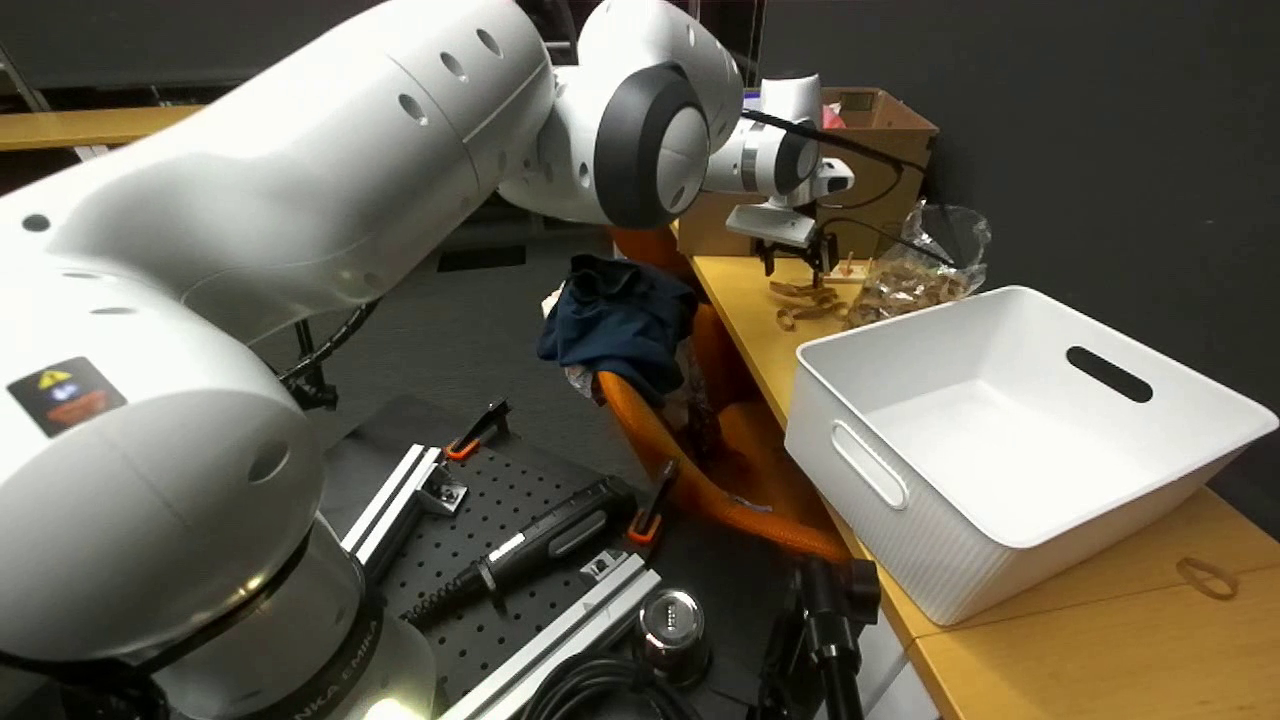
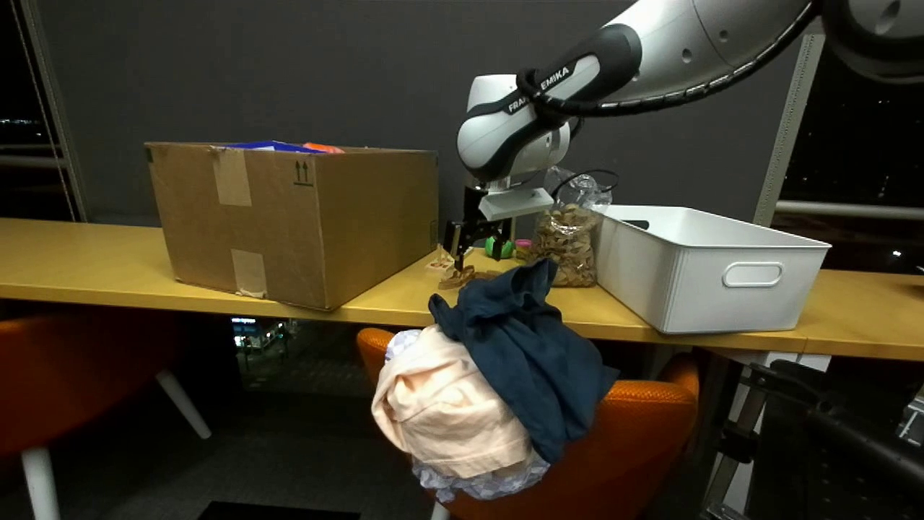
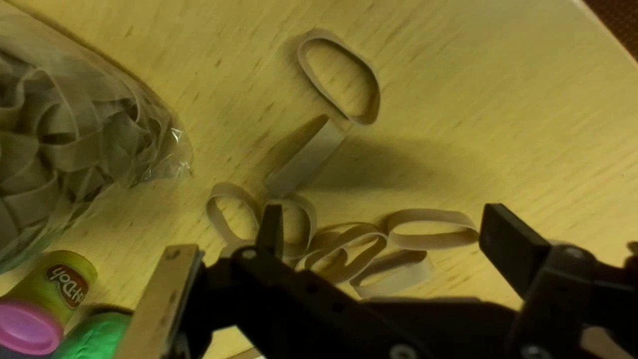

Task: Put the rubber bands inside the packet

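in an exterior view, the cardboard box (image 2: 289, 224) stands left of the end effector (image 2: 478, 253), with a strip of tabletop (image 2: 390, 296) between them. the packet (image 2: 565, 245) is upright just to its right, the lower part packed with bands, the clear top loose; the white tub (image 2: 743, 307) sits farther right. a navy cloth (image 2: 541, 368) over an orange chair (image 2: 650, 401) hides some of the tabletop's near edge, below and right of the end effector.

the wrist view gives closer detail: far left of the end effector, the packet's filled end; under that a play-doh pot (image 3: 55, 299) and a green item (image 3: 94, 339); a wooden piece (image 3: 159, 299) by the nearer finger; then the loose rubber bands (image 3: 305, 160), several appearing between the fingertips (image 3: 508, 244). the jaws are spread wide; whether either touches a band, i cannot tell. a broad stretch of tabletop runs up and right to an edge in the corner.

an exterior view also shows the white tub's inside floor and, past it, well apart from the end effector, a lone band (image 1: 1197, 586). a dark wall (image 1: 1120, 150) rises behind packet and tub.
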